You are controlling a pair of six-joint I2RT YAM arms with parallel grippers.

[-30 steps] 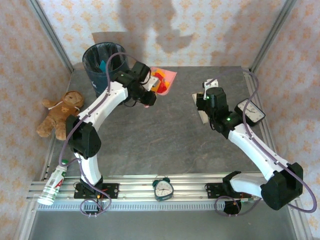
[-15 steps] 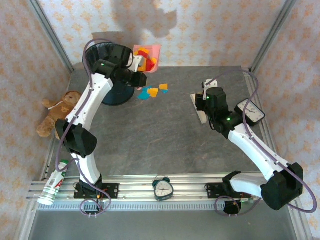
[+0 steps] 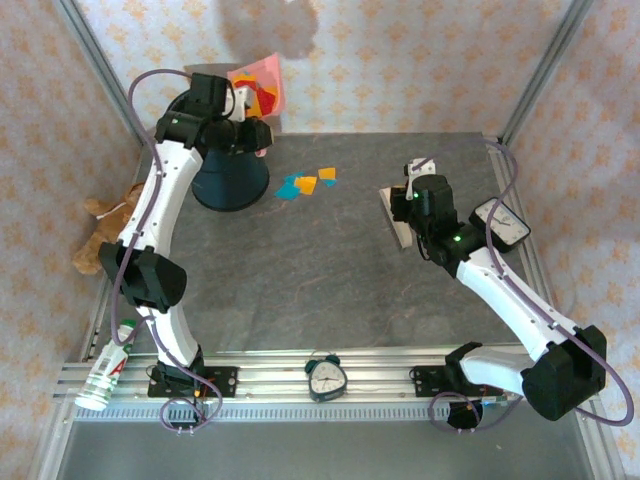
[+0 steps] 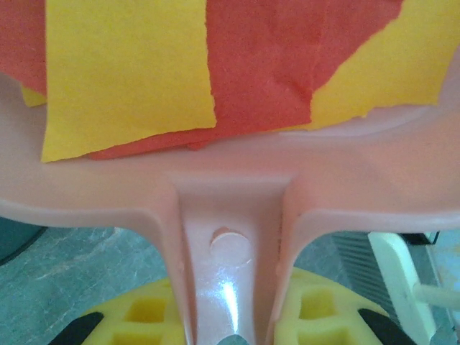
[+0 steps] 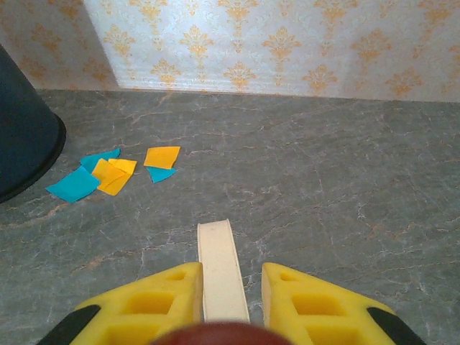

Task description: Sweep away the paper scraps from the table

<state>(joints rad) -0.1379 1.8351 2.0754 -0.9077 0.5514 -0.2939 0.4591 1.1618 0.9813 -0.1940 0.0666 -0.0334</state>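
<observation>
The left pincer (image 4: 230, 320) is clamped on the handle of a pink plastic dustpan (image 4: 230, 215) — one yellow finger sits on each side of the handle. In the pan lie red and yellow paper scraps (image 4: 259, 65), overlapping one another against its back wall. From above, this dustpan is raised high at the far left, over a dark blue round bin (image 3: 230, 175) that stands on the dark grey stone-patterned worktop (image 3: 330, 270).

A second group of scraps (image 3: 305, 183), teal-blue and yellow-orange, lies flat on the worktop just beside the foot of the bin, on its right side. These pieces touch or overlap one another, with one yellow piece and a small teal piece a little apart.

The right pincer (image 5: 230, 295) is closed on a pale cream flat strip (image 5: 221, 266), which points forward between its yellow fingers — what tool the strip belongs to I cannot tell. This pincer is at the right part of the worktop, well apart from the scraps.

Outside the left edge lies a brown teddy bear (image 3: 115, 225). A small green alarm clock (image 3: 327, 377) stands on the near aluminium rail, and a white round dial (image 3: 500, 222) sits near the right edge.
</observation>
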